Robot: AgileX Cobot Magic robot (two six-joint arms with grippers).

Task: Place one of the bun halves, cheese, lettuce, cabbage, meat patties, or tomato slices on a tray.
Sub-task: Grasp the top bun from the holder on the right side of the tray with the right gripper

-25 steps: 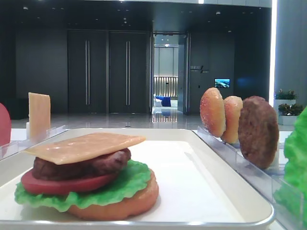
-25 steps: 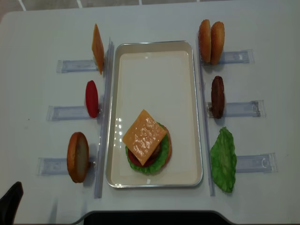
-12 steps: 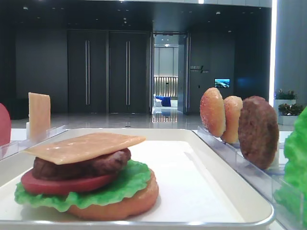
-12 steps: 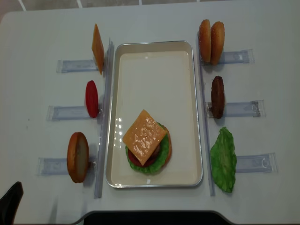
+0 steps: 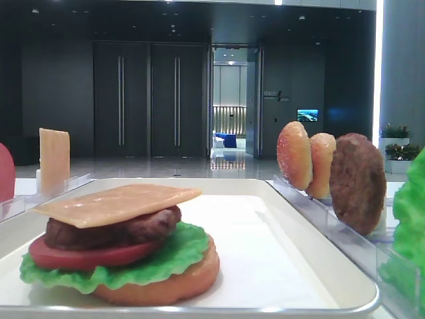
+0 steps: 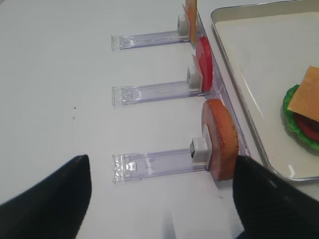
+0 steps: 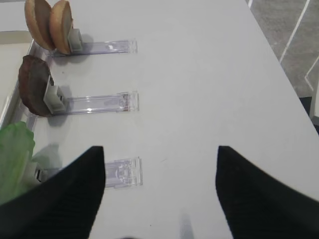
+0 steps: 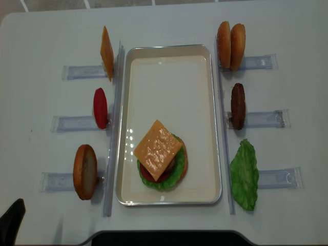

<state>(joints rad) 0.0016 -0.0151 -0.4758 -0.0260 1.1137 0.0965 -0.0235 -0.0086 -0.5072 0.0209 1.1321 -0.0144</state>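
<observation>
the domed top bun [image 8: 85, 171], golden-brown and speckled, stands on edge in its clear rack [image 8: 61, 181] right of the tray [image 8: 214, 128]. the low view best shows the stack's layers [image 5: 119, 256]. left tool [image 6: 162, 199] and right tool [image 7: 159, 191] both gape open, holding nothing.

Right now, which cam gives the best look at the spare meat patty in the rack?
The low exterior high view: the meat patty shows nearly its whole rough face, close up. The overhead realsense view shows it edge-on, the right wrist view at an angle near the frame edge. The left wrist view misses it.
</observation>
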